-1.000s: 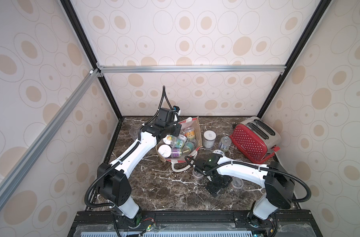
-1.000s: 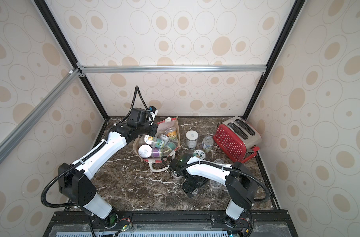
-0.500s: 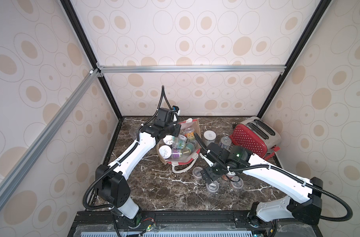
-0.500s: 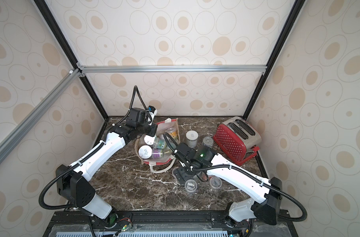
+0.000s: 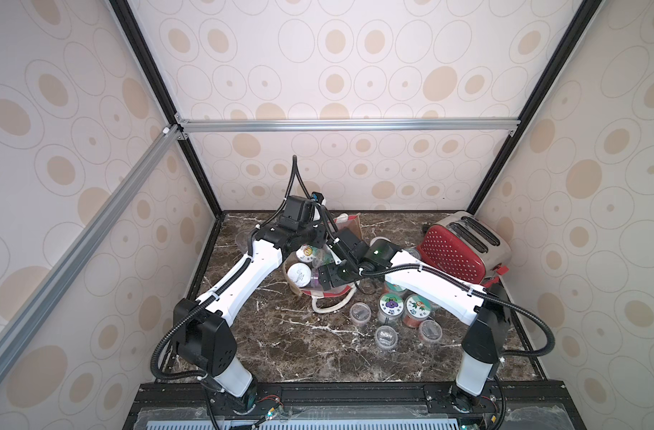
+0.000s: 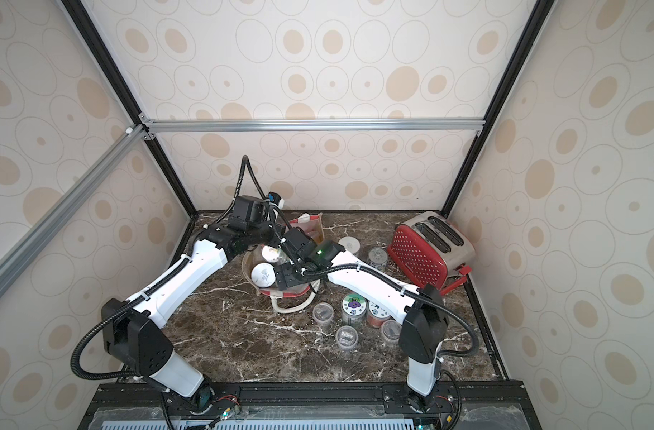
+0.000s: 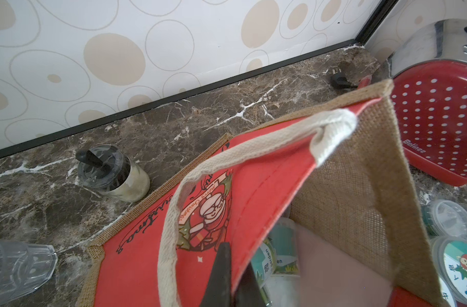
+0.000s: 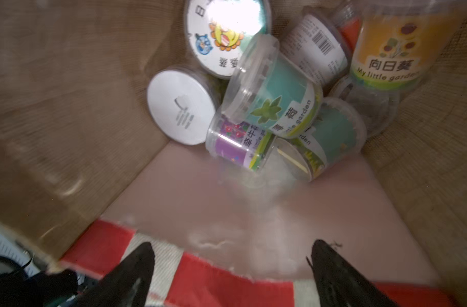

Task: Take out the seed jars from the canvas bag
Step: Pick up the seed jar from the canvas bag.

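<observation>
The left wrist view alone shows the left gripper pinching the boxy tan burlap canvas bag's red panel. The right wrist view shows the right gripper spread wide at its mouth, small clear seed jars heaped inside.

Tan-and-red canvas bag; white-dotted red toaster; blurred lining seemingly pink.

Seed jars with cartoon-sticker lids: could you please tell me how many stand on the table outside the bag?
2. The purple-sticker jar and the red-sticker jar stand side by side right of centre, in front of the canvas bag. The right arm may hide more.
</observation>
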